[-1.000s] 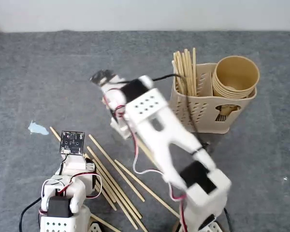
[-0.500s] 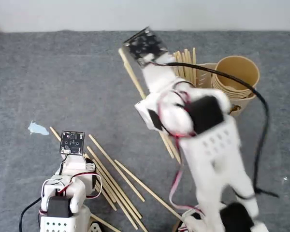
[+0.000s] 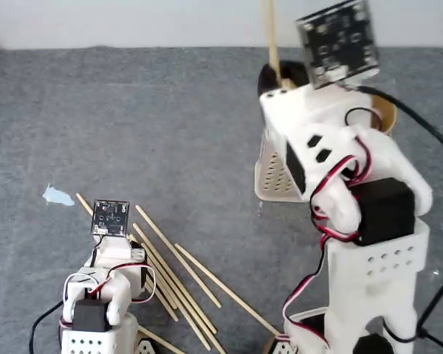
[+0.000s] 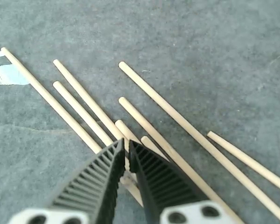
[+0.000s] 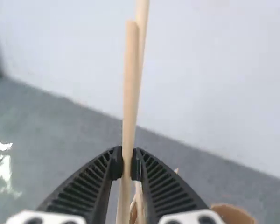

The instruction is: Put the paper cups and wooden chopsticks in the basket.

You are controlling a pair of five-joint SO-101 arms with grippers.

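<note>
The right gripper's (image 5: 126, 164) fingers were clamped tight on what looked like two upright chopsticks (image 5: 131, 84), raised above the basket (image 3: 275, 177) at the far right of the table (image 3: 133, 118), where a stack of paper cups (image 5: 231, 214) sat in the basket's right side. The left gripper's (image 4: 126, 148) fingers were pressed almost together, holding nothing, just over the loose chopsticks (image 4: 158, 105) lying scattered at the near left, with a blue scrap (image 3: 57, 196) beside them farther left.

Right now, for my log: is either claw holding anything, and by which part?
The right claw pinches two wooden chopsticks along their shafts, with long ends sticking out past it. The left claw holds nothing.
</note>
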